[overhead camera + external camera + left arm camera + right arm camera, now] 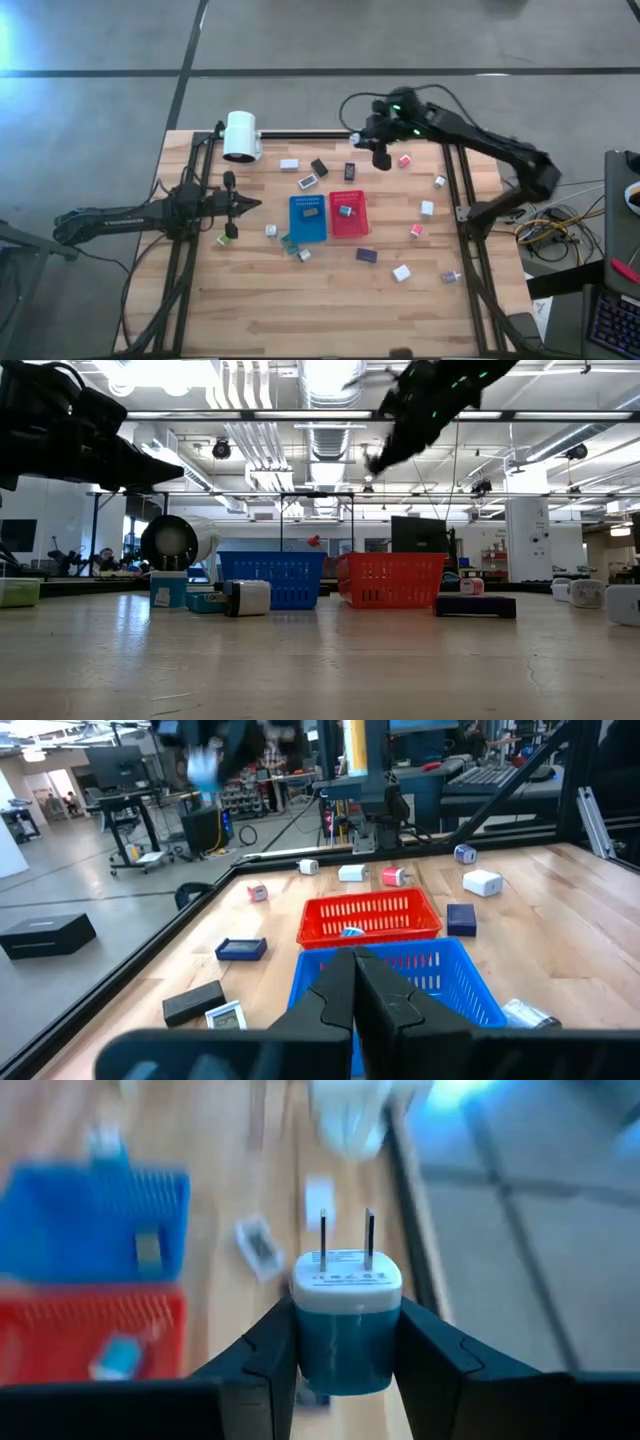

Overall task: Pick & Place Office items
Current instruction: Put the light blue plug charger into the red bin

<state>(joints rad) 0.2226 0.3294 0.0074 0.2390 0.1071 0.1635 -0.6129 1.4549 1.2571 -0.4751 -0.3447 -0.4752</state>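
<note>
Two dark arms reach over the wooden table [300, 300]. On the left side, the left gripper [252, 205] has its fingers [385, 1005] pressed tight together with nothing between them. It hangs just left of the blue tray [308, 218]. A small green item [227, 239] lies just below that arm. The big white lamp head [242, 136] sits at the back edge of the table. The blue tray sits in the middle with a dark little block [309, 212] in it. The red tray [348, 214] touches its right side and has a small pale blue item [345, 210] in it. More little office items lie all around the two trays. Over on the right, the right gripper [381, 160] is up in the air near the back edge. Its fingers [440, 1360] squeeze a small plug block [347, 1325], white on top and teal below, with two metal prongs sticking out
</note>
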